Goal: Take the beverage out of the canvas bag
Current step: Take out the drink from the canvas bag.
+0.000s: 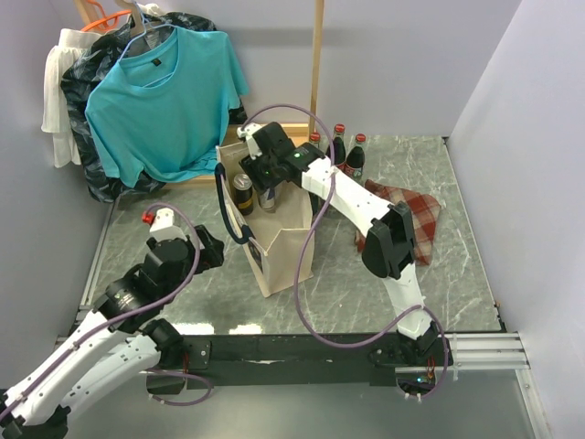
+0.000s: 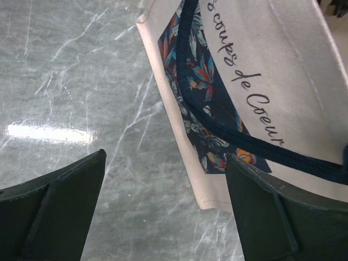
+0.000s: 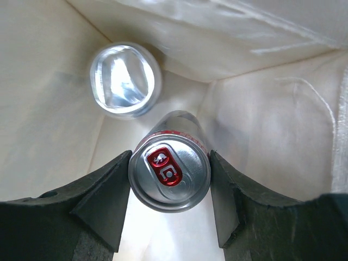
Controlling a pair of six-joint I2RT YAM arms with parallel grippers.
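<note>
Marble table point(image 1: 439, 274), plain walls. Right gripper point(image 3: 169, 163) is clamped on the red-tab can point(image 3: 169, 179), a finger touching each side, down inside the canvas bag point(image 1: 283, 247). A second can point(image 3: 125, 79) sits near it. Left gripper point(image 2: 164, 157) hangs spread open beside the bag. Grab looks done, lift-out isn't.

canvas bag point(image 2: 304, 49), script lettering "coups de Coeur" (opening word cut off)
</note>
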